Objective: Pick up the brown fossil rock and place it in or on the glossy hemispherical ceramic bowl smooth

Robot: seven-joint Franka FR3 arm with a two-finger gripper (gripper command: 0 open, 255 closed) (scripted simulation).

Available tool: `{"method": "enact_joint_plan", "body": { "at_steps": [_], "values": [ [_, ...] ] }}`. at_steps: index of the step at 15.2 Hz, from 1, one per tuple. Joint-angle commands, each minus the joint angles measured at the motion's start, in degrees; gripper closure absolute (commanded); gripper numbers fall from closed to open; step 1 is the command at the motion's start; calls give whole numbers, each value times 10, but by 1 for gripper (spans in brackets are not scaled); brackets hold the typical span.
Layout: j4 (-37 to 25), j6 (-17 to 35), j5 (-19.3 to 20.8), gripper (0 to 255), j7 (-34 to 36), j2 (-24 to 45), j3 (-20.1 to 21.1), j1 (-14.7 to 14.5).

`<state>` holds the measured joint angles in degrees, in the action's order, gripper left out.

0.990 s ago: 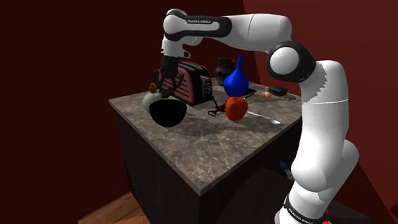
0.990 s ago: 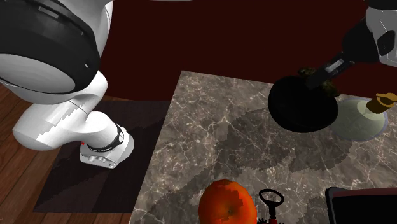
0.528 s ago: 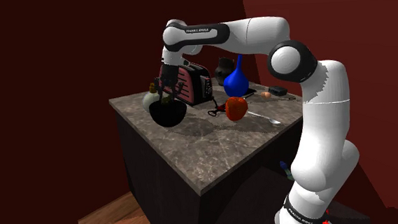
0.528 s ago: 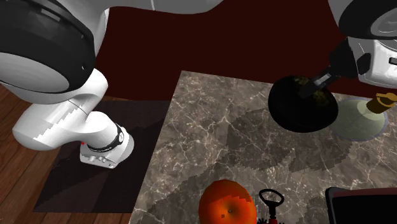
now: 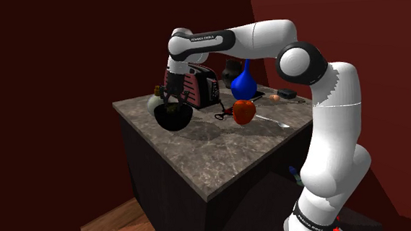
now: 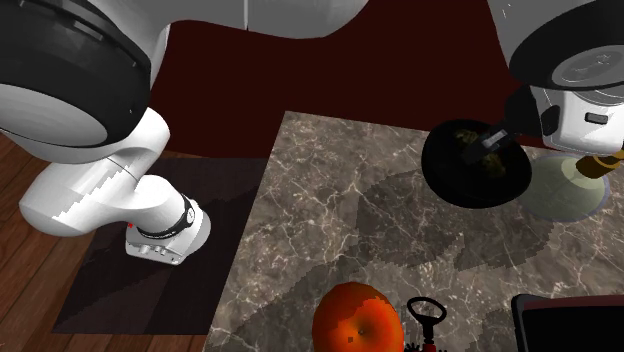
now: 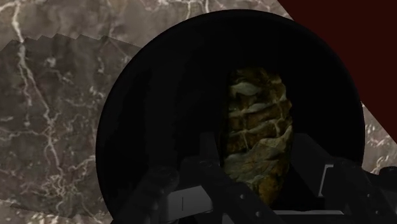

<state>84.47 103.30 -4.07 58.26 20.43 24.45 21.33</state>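
Gripper [image 7: 257,156] sits low inside the bowl [image 7: 159,114], clamped on the fossil rock [image 7: 257,121]. One black finger presses each long flank, and I see no gap on either side. The rock stands lengthwise between my fingers, its free end pointing into the bowl's hollow. I cannot tell whether that end touches the bowl's floor, as the interior is too dark.

Shoulder view: my gripper [image 5: 170,102] dips into the bowl [image 5: 172,119] from above, toward the shoulder view's left end of the countertop [image 5: 220,143].

Second exterior view: my gripper [image 6: 490,140] is over the bowl's [image 6: 470,185] middle. Bits of the rock [image 6: 463,133] show beside the fingertips, inside the rim.

Materials and shapes:
- Rock: brown to ochre, elongated and lumpy, crossed by ridged bands like stacked layers.
- Bowl: black, smooth, round-rimmed and deep.
- Countertop: grey-brown stone with pale branching veins, marble-like.
- Pale squat bottle [image 6: 565,190]: stands just beside the bowl and has a brownish stopper.
- Orange [image 6: 362,318]: round and glossy, well apart from the bowl.
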Motion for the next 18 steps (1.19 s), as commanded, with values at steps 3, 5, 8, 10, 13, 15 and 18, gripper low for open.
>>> {"method": "enact_joint_plan", "body": {
  "at_steps": [3, 5, 8, 10, 13, 15, 18],
  "values": [
    [0, 1, 0, 255, 0, 0, 0, 0],
    [0, 1, 0, 0, 0, 0, 0, 0],
    [0, 1, 0, 0, 0, 0, 0, 0],
    [0, 1, 0, 0, 0, 0, 0, 0],
    [-61, -58, 2, 0, 2, 3, -1, 1],
    [-80, -74, 3, 0, 3, 6, -1, 1],
    [-80, -74, 3, 0, 3, 6, -1, 1]
  ]
}}
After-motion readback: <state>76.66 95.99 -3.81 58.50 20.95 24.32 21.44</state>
